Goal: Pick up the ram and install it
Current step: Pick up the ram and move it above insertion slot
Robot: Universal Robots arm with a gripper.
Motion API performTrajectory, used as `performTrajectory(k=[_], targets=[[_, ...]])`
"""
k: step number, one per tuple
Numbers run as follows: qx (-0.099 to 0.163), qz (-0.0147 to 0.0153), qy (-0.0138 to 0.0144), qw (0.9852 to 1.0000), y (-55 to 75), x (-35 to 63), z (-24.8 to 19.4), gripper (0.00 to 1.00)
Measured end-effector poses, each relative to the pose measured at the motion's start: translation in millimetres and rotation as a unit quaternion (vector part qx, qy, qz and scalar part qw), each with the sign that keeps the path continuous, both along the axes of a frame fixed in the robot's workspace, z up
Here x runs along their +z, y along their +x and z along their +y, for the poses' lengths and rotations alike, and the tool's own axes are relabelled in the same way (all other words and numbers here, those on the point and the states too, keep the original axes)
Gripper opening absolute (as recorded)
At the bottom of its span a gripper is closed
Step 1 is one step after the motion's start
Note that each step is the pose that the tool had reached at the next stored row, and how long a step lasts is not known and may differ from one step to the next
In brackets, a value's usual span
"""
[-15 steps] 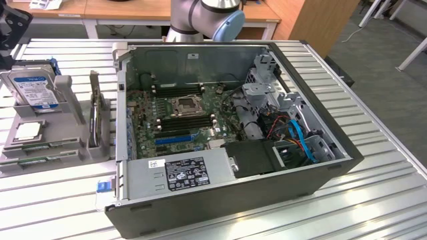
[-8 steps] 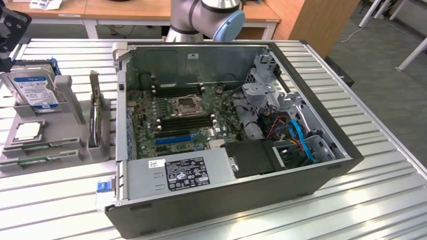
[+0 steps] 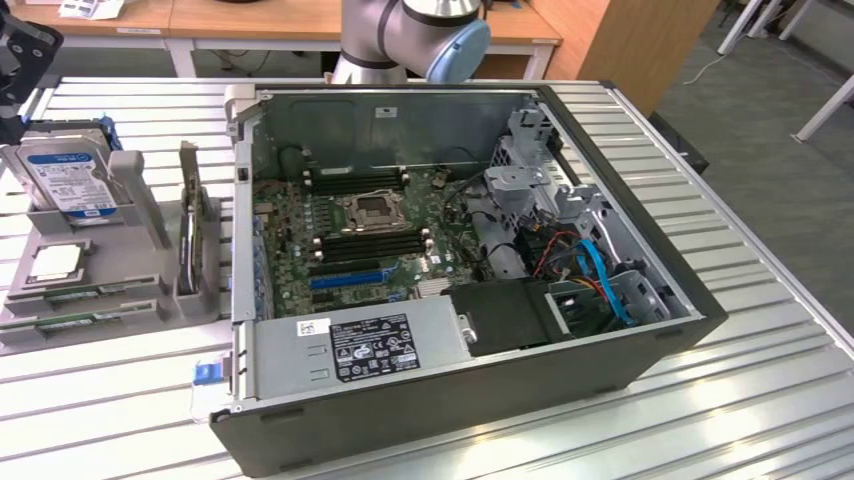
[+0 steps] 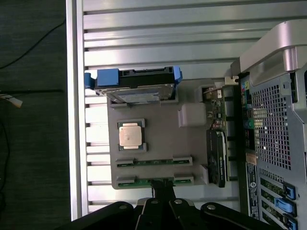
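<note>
Two ram sticks, thin green boards, lie in slots at the front of a grey holder (image 3: 134,300) to the exterior view's left of the open PC case (image 3: 454,400): the ram (image 3: 83,293) and a second stick (image 3: 74,322). From the wrist camera they are the ram (image 4: 153,161) and the second stick (image 4: 136,181). My gripper (image 3: 20,70) hangs above the holder's near end, toward the ram sticks. In the wrist view the gripper (image 4: 163,191) overlaps the nearer stick's middle. It holds nothing that I can see.
The holder also carries a silver hard drive with a blue label (image 3: 67,180), a square CPU chip (image 3: 56,262) and an upright card (image 3: 191,230). Inside the case, the motherboard's black memory slots (image 3: 374,245) flank the CPU socket (image 3: 367,212). The power supply (image 3: 360,345) sits at the front.
</note>
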State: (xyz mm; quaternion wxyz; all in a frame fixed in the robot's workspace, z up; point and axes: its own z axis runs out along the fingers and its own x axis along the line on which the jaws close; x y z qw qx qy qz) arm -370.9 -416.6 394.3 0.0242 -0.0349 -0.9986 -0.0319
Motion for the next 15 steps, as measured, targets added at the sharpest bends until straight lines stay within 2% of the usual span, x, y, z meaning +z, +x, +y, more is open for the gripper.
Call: performTrajectory(k=[8, 15], targets=[[0.005, 0.0, -0.0001, 1.0, 0.0, 0.0, 0.0, 0.1], [0.038, 0.0, -0.0005, 0.9993, 0.0, 0.0, 0.0, 0.1]])
